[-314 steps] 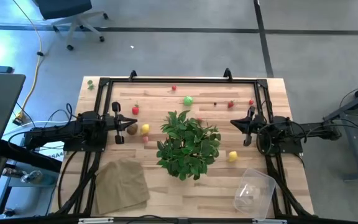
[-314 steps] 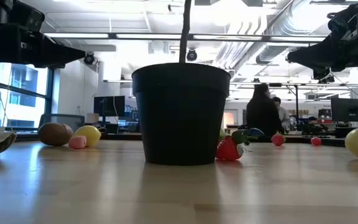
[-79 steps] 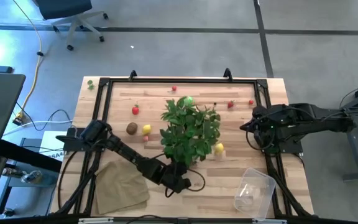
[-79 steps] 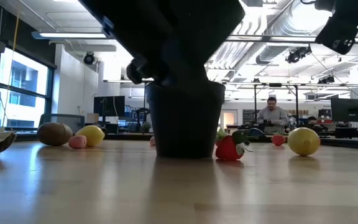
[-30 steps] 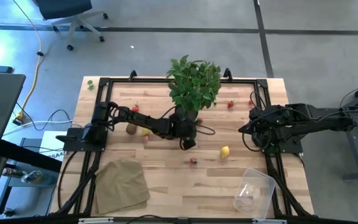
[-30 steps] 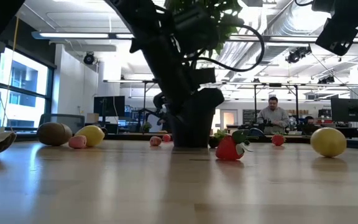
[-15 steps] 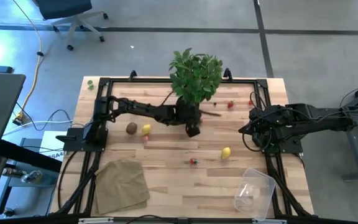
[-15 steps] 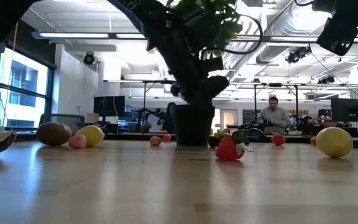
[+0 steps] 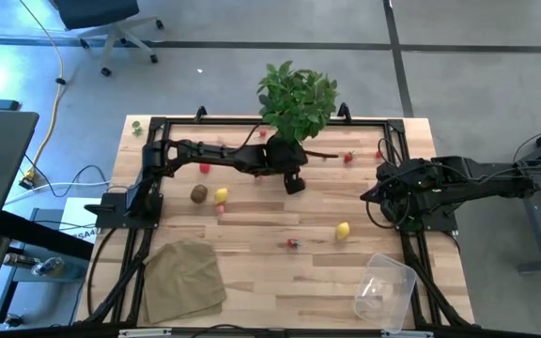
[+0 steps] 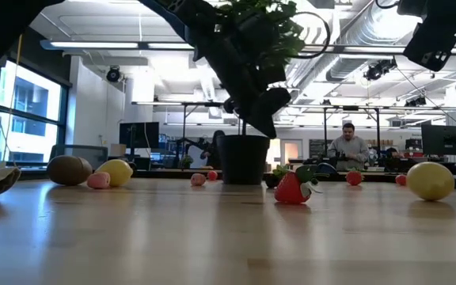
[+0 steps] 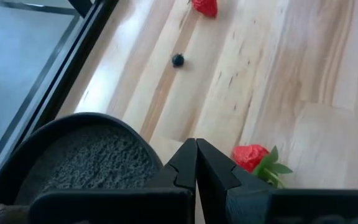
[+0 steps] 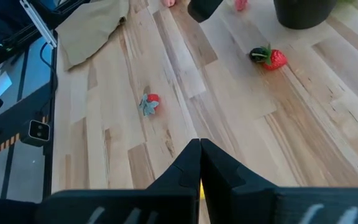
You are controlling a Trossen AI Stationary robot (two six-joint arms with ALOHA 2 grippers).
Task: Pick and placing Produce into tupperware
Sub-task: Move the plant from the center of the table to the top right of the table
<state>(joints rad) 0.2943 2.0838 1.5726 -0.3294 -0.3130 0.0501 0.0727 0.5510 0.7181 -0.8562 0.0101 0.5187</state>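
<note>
Reaching across the far half of the counter (image 9: pixel 280 282), with the left jaws (image 9: pixel 294 182) pressed together just beside the potted plant (image 9: pixel 296 99), whose black pot (image 11: pixel 79 155) stands at the far edge. Holding nothing there, as far as the wrist view shows: fingertips meeting, a strawberry (image 11: pixel 253 158) lying free just past them, a small dark berry (image 11: pixel 178 60) farther on. Waiting at the right side, the right jaws (image 9: pixel 376 197) likewise closed and empty. Sitting well apart at the near right corner, the clear tupperware (image 9: pixel 384 289), apparently empty; scattered across the boards, the produce: a lemon (image 9: pixel 343 229), a small red piece (image 9: pixel 292 244), a kiwi (image 9: pixel 198 193), a yellow piece (image 9: pixel 221 195). Best, probably, to spread the jaws first, drop straight over one small fruit, pinch at its widest part, lift clear of the leaves. Worth minding: round toys likely to roll from a glancing touch, so a centred, slow approach advisable. Folded cloth (image 9: pixel 184 280) lying at the near left, out of the way.
</note>
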